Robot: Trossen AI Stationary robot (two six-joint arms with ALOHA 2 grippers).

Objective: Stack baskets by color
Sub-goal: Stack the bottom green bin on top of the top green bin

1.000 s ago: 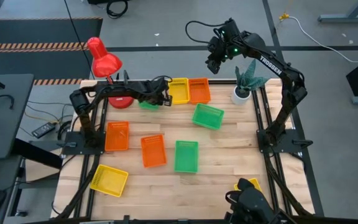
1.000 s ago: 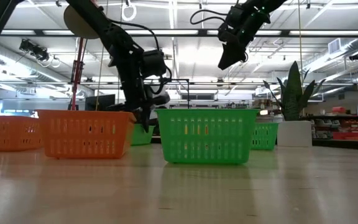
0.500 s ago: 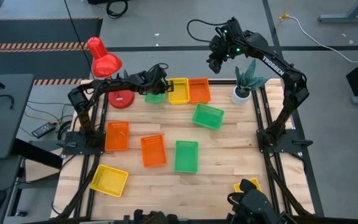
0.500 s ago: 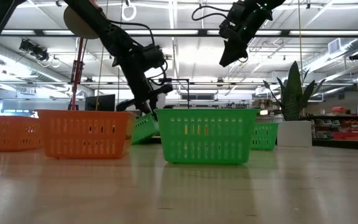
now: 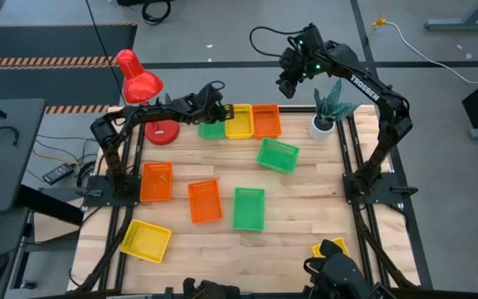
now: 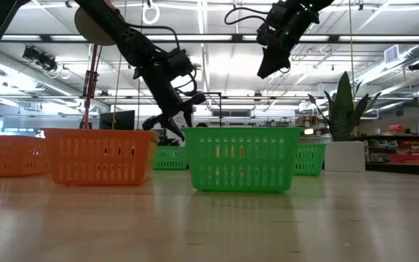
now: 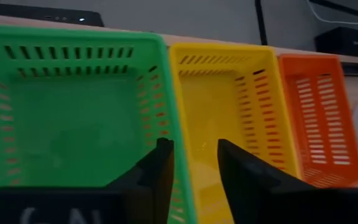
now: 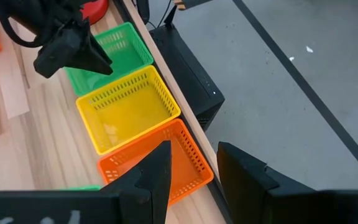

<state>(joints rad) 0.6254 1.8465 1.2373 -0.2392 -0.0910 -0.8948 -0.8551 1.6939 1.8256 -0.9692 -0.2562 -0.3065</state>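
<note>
My left end effector (image 5: 219, 109) has let the green basket (image 5: 210, 129) drop flat at the counter's (image 5: 305, 208) far edge, fingers parted above it, long axis near-to-far beside the yellow basket (image 5: 239, 121). Right end effector (image 5: 285, 85) hovers, parted.

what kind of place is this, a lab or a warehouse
Probably a robotics lab or workshop: a wooden table on a metal frame, open ceiling with strip lights, cables on a grey floor.

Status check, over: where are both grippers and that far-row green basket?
Left gripper open, just above green basket. Basket sits beside yellow basket. Right gripper open, raised high, idle. Nothing blocking.
</note>
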